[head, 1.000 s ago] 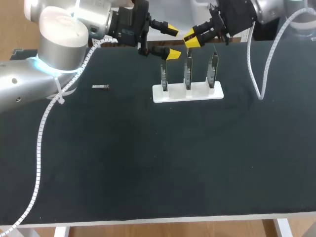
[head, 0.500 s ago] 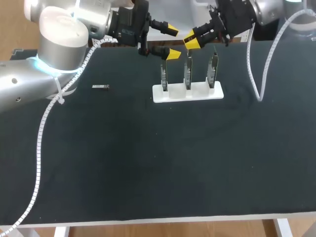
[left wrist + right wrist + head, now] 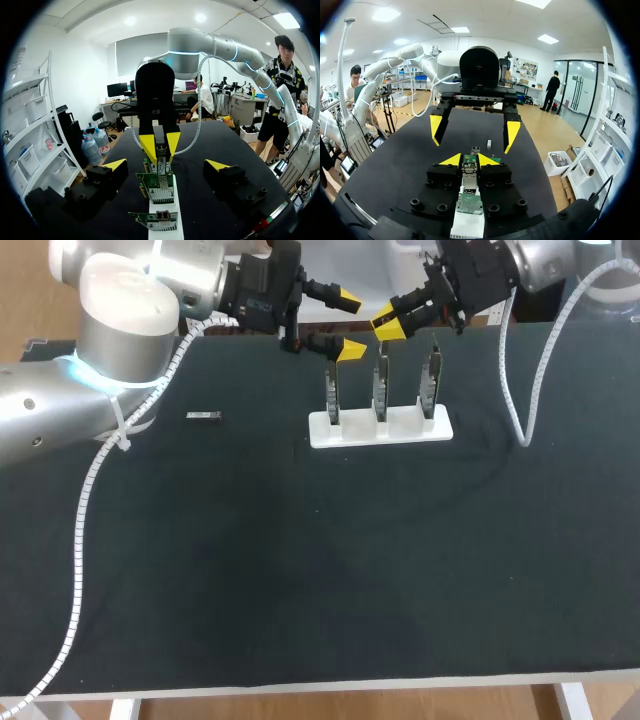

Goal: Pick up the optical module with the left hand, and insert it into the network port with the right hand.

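Here, your left arm [image 3: 120,330] comes in from the far left corner and lies along the far edge of the bench [image 3: 300,560]. The left claw [image 3: 347,323] points right with its fingers spread wide, and its nearer tip hangs just above the left board [image 3: 332,392] of three that stand upright in a white holder [image 3: 380,427]. Your right arm [image 3: 545,260] enters from the far right corner. The right claw [image 3: 388,322] slants down and to the left, facing the left claw, close to it but apart. It is drawn narrow, pinched on the optical module [image 3: 160,150], a small grey piece between the yellow tips. That module sits just above the top of the middle board [image 3: 381,380]; I cannot tell whether they touch. A second module [image 3: 203,416] lies flat on the bench, well to the left of the holder and apart from both claws.
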Controlling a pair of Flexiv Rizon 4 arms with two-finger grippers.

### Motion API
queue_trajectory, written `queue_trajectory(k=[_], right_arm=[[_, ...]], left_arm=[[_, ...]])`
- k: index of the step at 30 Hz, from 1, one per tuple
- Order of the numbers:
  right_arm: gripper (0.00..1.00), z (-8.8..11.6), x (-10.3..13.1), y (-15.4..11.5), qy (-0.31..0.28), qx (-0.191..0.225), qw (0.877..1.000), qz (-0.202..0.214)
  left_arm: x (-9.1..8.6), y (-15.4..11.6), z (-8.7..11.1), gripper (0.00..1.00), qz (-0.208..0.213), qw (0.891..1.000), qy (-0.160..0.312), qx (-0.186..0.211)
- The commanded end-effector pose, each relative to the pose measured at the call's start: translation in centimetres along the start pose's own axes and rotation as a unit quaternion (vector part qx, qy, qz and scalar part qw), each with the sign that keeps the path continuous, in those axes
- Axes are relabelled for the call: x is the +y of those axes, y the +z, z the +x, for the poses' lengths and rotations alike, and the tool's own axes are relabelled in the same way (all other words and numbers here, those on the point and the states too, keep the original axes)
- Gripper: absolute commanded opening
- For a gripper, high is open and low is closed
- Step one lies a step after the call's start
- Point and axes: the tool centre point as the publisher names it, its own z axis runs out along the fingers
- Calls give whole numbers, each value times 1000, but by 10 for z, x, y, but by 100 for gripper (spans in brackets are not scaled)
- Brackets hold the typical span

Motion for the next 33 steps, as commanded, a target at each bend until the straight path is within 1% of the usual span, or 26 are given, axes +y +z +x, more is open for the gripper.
queue_trajectory(k=[1, 13, 24, 33], right_arm=[[0, 1, 5, -1, -1, 1, 1000, 4], [0, -2, 8, -2, -6, 3, 1000, 4], [0, 1, 10, 0, -1, 3, 1000, 2], [0, 8, 10, 3, 0, -3, 1000, 3]], left_arm=[[2, 1, -1, 100, 2, 1000, -1, 2], [2, 1, -1, 100, 2, 1000, -1, 2], [2, 1, -1, 100, 2, 1000, -1, 2], [2, 1, -1, 100, 2, 1000, -1, 2]])
